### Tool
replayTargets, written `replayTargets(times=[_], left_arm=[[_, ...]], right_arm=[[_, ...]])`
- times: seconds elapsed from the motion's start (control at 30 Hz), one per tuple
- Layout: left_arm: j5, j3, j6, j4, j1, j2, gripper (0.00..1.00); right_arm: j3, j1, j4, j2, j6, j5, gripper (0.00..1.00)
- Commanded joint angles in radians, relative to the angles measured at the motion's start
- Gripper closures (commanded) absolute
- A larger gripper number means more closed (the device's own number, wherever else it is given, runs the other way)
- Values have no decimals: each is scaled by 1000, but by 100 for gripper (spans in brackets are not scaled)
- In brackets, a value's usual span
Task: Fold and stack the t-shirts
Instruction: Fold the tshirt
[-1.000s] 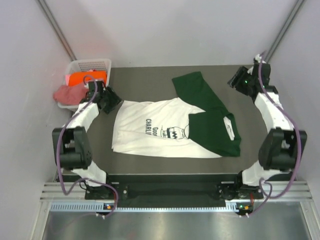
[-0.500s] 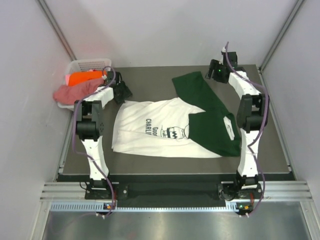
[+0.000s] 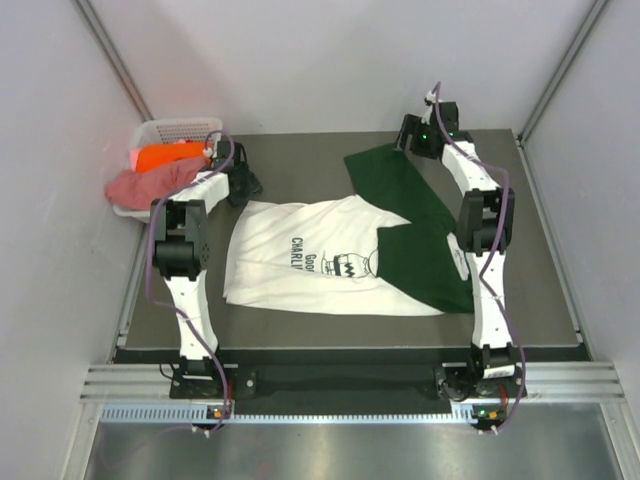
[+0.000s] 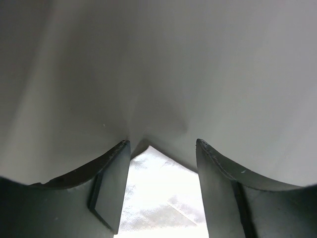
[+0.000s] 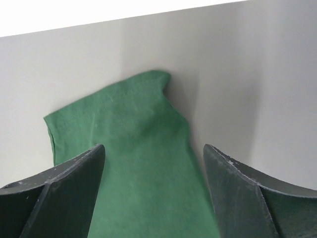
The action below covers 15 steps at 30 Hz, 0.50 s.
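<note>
– lying mid-table, the white t-shirt (image 3: 300, 262) is flat, its green sleeve (image 3: 383, 170) reaching far right.
– and the grippers?
– left gripper (image 3: 244, 183) part open at its far-left corner, empty; right gripper (image 3: 409, 134) wide open over the sleeve, empty.

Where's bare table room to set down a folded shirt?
Bare grey table mat shows along the far edge between the left tool and right tool, right of the white-and-green cloth t-shirt, and a thin strip before it. The white lattice basket corner is crowded.

Both jaws farther out, now at the t-shirt's (image 3: 300, 275) far edge.
</note>
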Motion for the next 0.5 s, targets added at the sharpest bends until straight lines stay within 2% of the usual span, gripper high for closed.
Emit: replayTargets(times=[0.0, 0.17, 0.33, 0.47], left_arm=[[-69, -23, 18, -37, 34, -1, 38], [-40, -45, 18, -22, 43, 7, 36], [-24, -63, 18, -18, 42, -7, 36], [-21, -86, 22, -5, 69, -27, 36]], right_arm=[[72, 10, 60, 48, 45, -42, 20], [112, 2, 87, 114, 104, -62, 23], [128, 1, 130, 152, 170, -120, 30], [130, 2, 126, 171, 171, -136, 43]])
